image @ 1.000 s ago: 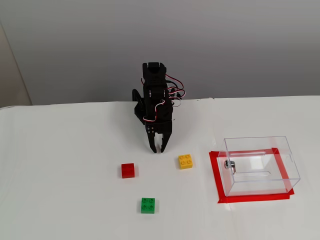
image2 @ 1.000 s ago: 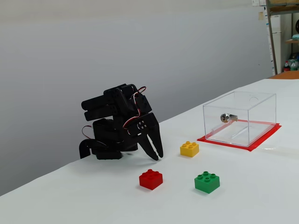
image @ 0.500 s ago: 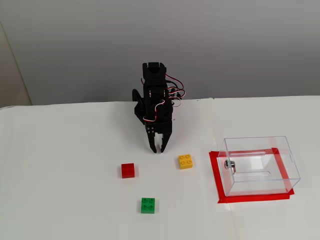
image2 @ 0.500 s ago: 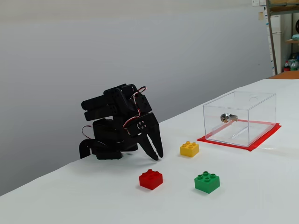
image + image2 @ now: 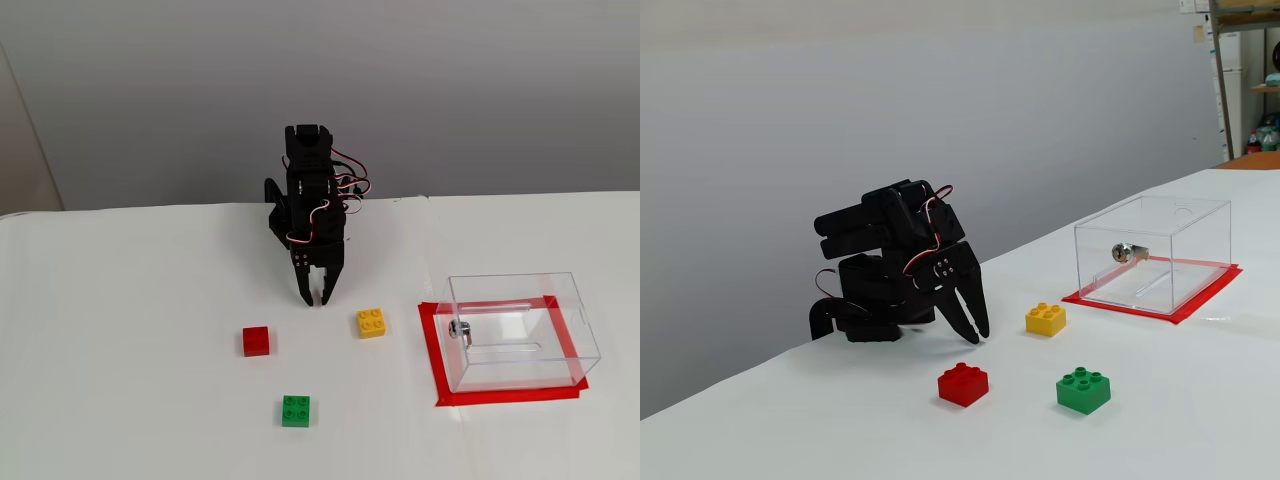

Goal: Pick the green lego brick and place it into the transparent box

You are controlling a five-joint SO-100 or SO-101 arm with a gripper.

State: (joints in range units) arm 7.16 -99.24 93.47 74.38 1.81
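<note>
Counter (image 5: pixel 120 400): white, wide, holds everything; nothing on it has shifted vs a sec ago.
Arm (image 5: pixel 310 190): black, folded low at back of counter, same pose as 1 s and 0.5 s back, so no reach begun.
Transparent box (image 5: pixel 520 330): clear, empty, sits on red tape rectangle (image 5: pixel 430 350), right side in the higher fixed view; small metal fitting on one wall.
Tool (image 5: pixel 317 298): tips point down just above counter, fingers nearly together w/ a thin gap, grasping nothing.
Green lego brick (image 5: pixel 295 410): alone on counter, nearest that camera, well apart from tool and box; untouched.
Red brick (image 5: pixel 256 341), yellow brick (image 5: pixel 371 323): between tool and green one, either side.
Meaning: no change = task prob. not started; pick and drop both left.
</note>
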